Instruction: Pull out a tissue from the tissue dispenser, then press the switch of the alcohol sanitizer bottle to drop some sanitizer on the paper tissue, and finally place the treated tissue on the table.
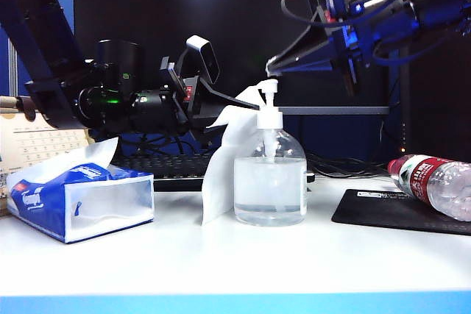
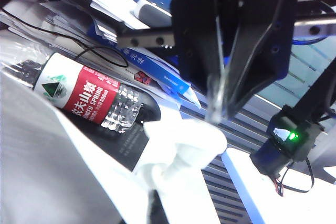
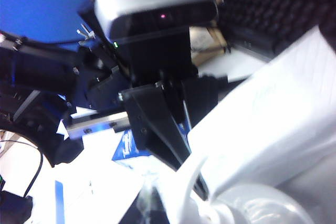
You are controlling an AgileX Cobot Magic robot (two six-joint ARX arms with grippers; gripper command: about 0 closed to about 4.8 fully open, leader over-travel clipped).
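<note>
While the tissue dispenser [image 1: 81, 195] sits at lower left of the exterior view on the table [image 1: 235, 262], one sheet poking from its slit, the pull-out step looks done: the tissue [image 1: 221, 163] is already out, hanging long beside and just left of the alcohol sanitizer bottle [image 1: 270, 182] at centre frame, top corner up by the nozzle. Left gripper [image 1: 246, 101] comes in from the left, just left of the pump, fingers [image 2: 218, 103] closed on the tissue's top edge; left wrist view shows white paper bunched at the fingertips, with the red-labelled water bottle [image 2: 86, 98] behind. Switch [image 1: 268, 104] tops the bottle at centre. Right gripper [image 1: 274, 64] comes in from upper right, fingers shut and empty, tip just above the switch; can't tell if touching. Pump head doesn't look pressed down, so sanitizer step judged not yet done. Water bottle lies on the black mouse pad [image 1: 383, 211] at far right. Left to do: press switch, wet tissue, lay tissue on table
</note>
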